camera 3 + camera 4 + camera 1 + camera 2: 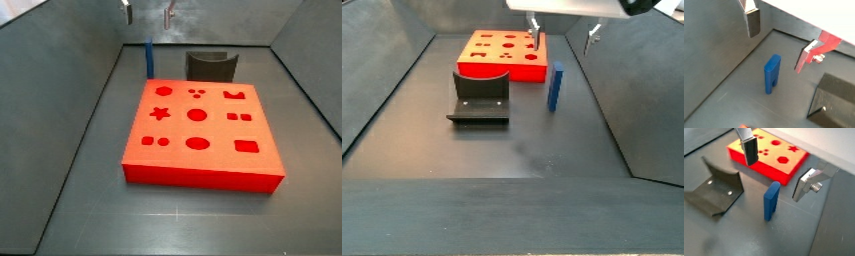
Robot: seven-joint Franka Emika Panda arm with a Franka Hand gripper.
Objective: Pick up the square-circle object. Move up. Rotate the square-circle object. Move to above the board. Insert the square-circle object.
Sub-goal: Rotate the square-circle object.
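Observation:
The square-circle object (772, 74) (771, 200) is a slim blue block standing upright on the grey floor, beside the board's edge in both side views (148, 58) (555, 86). The board (784, 170) (201, 165) (502, 69) is a large red slab with shaped holes on top. My gripper (781, 40) (776, 167) (148, 14) (564, 38) hangs open above the blue block. Its fingers (753, 22) (749, 150) straddle the space over the block, nothing is between them, and they do not touch the block.
The dark fixture (714, 190) (210, 66) (480, 98) stands on the floor next to the board and near the blue block. Grey sloping walls (382, 90) (80, 60) enclose the floor on both sides.

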